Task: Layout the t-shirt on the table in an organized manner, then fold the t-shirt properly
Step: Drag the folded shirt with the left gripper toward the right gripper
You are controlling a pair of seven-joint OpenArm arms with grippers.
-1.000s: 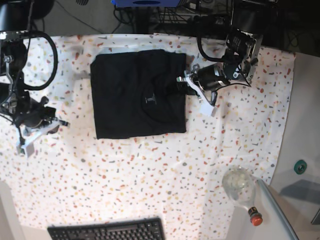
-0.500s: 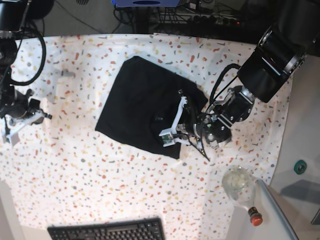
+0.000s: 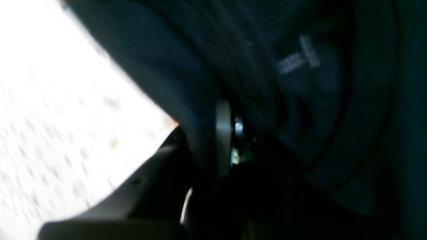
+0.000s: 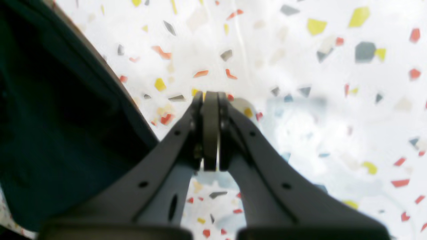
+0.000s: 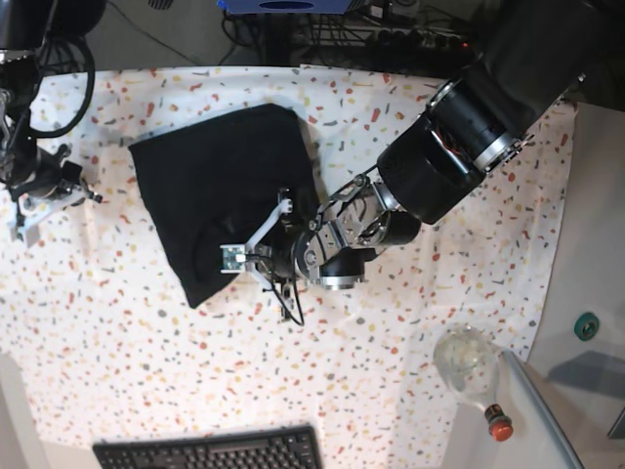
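Overhead, we see the black t-shirt point(image 5: 217, 191) lying as a folded, skewed slab on the speckled counter point(image 5: 410, 381), toward the upper left of the middle. Its top edge tilts and its lower corner comes to a point near the counter's centre.

Left arm reaches in from the upper right, stretched low across the cloth. Left hand point(image 5: 237, 256) sits at the shirt's lower right edge. In the left wrist view dark fabric point(image 3: 300, 100) fills most of the frame and bunches right at the fingertips, with a pale label mark point(image 3: 298, 60) showing on a fold. We note the hand clenched on the t-shirt; picture is blurred, so the exact amount of cloth pinched cannot be told.

Right hand point(image 5: 24, 210) stays at the counter's far left edge, apart from the shirt. In the right wrist view its fingers point(image 4: 210, 126) are pressed together with nothing between them, pointing at bare speckled cloth point(image 4: 317, 100). A dark shape fills the left side of that view; it is the t-shirt.

Other items, well apart from the shirt: a black keyboard point(image 5: 210, 449) at the bottom edge, a clear bottle with a red cap point(image 5: 474, 376) lying at the lower right corner, where the speckled cloth ends. Cables and dark equipment line the far side beyond the counter.
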